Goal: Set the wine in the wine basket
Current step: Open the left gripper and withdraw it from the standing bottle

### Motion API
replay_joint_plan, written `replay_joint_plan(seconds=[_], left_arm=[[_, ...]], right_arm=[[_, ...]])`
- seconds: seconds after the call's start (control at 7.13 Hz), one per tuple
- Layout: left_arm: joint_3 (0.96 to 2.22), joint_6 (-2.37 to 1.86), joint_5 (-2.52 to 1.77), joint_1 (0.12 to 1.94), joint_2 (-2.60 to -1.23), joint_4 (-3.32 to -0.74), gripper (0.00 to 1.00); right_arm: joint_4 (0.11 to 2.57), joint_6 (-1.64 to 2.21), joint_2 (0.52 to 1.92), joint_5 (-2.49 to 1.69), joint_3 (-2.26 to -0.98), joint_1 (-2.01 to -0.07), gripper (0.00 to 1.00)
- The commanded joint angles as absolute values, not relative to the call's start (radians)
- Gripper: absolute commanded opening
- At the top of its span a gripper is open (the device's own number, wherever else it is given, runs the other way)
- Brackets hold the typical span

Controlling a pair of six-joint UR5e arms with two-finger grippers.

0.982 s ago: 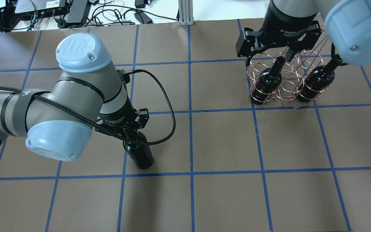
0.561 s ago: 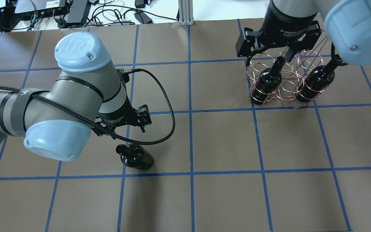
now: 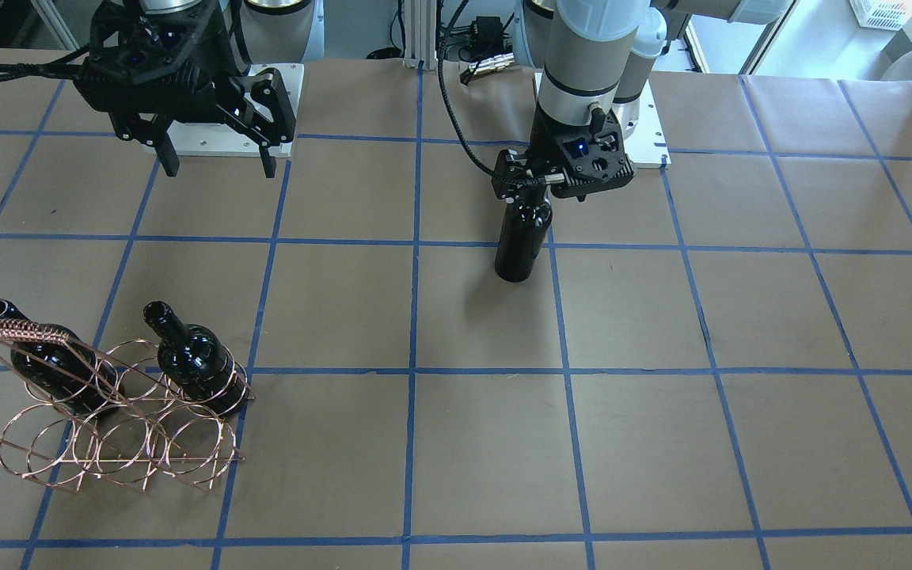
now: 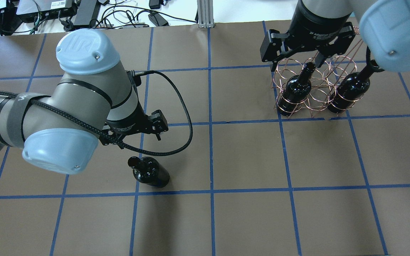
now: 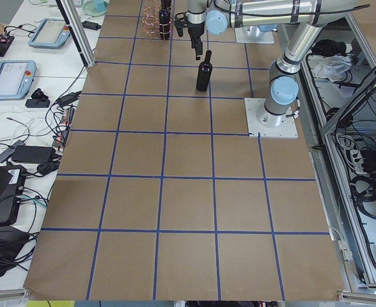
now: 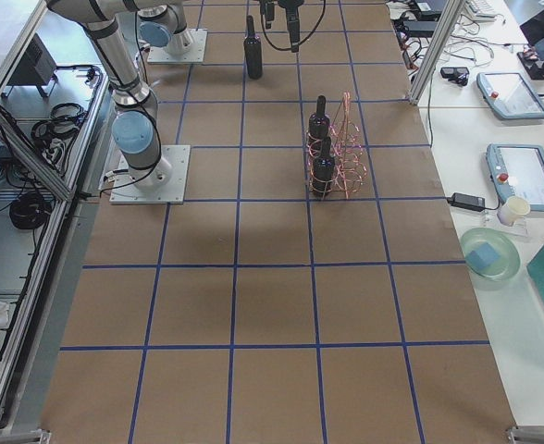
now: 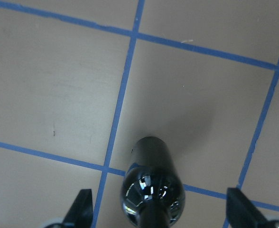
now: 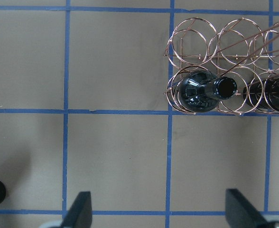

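A near-black wine bottle [image 4: 150, 172] stands upright on the brown table, apart from the basket; it also shows in the front view [image 3: 521, 237]. My left gripper [image 4: 132, 137] is open and empty, just above and behind its neck; in the left wrist view the bottle [image 7: 151, 185] stands between the spread fingers. The copper wire wine basket [image 4: 311, 89] stands at the far right and holds two bottles [image 4: 295, 90] [image 4: 349, 89] in its near end rings. My right gripper [image 4: 297, 65] is open and empty above the basket [image 8: 225, 61].
Blue tape lines grid the table. The basket's slanted handle [image 3: 20, 332] rises over one stored bottle. The basket's middle and far-row rings [image 8: 234, 42] hold nothing. Cables and devices [image 4: 66, 14] lie beyond the far table edge.
My left gripper opened, let go of the standing bottle's neck and drew up and away from it. The bottle stays upright in place. The right arm has barely moved.
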State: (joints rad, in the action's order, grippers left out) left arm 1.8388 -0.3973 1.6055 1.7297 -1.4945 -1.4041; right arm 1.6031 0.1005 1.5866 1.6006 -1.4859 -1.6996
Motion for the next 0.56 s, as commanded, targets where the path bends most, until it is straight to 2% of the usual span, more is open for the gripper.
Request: replay_joint_plan(seconds=[0.0, 0.42], left_arm=[[1.703, -0.138, 1.600, 1.569, -1.494, -1.533, 1.00], [1.625, 0.281, 1.597, 1.299, -1.493, -1.600, 1.00]], right_arm=[[1.603, 0.101, 1.585, 1.598, -1.483, -1.701, 1.00], [1.606, 0.130, 1.559, 1.595, -1.479, -1.751, 1.00]])
